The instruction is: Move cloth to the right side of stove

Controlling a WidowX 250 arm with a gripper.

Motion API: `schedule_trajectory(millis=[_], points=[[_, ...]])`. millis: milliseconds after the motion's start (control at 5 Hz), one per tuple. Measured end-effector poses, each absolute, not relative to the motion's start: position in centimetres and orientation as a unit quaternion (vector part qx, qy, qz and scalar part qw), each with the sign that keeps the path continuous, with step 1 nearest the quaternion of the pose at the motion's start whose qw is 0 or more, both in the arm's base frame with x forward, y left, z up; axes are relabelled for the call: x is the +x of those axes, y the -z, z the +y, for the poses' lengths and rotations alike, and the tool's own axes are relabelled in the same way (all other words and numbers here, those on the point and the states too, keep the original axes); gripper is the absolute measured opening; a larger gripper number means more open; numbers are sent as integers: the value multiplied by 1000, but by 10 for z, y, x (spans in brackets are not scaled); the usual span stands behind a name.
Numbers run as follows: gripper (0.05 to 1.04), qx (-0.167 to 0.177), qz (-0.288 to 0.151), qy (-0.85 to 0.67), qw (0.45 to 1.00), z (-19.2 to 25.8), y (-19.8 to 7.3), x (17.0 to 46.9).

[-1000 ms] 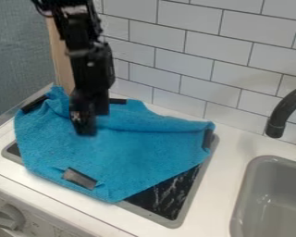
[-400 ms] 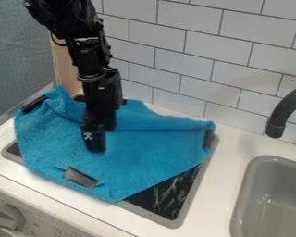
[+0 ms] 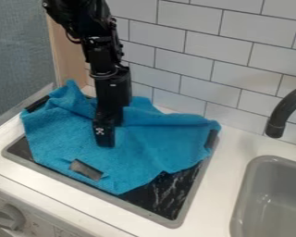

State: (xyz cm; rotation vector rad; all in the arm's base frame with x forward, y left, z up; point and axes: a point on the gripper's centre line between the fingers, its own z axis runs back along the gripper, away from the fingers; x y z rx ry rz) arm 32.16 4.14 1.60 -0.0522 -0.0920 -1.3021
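While the arm hangs over the cloth with its jaws down at the fabric, spread or pressed together I cannot tell, the cloth lies rumpled across most of the stove, whose dark surface shows along the near side

The camera looks down at a slant from above the front edge of the counter, facing the white-tiled wall and angled toward the counter's back left corner. It is near enough that the right edge of view cuts off the gray sink and black faucet, with a stove knob at lower left.
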Motion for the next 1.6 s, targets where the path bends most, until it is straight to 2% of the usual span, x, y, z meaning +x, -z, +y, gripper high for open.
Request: schedule_trajectory(millis=[400, 800, 1000, 1600], points=[[999, -14, -48, 654, 755, 0, -15, 328], [999, -27, -43, 708, 704, -41, -13, 312], [999, -46, -40, 739, 671, -64, -13, 292], [999, -71, -22, 777, 626, -71, -12, 263]])
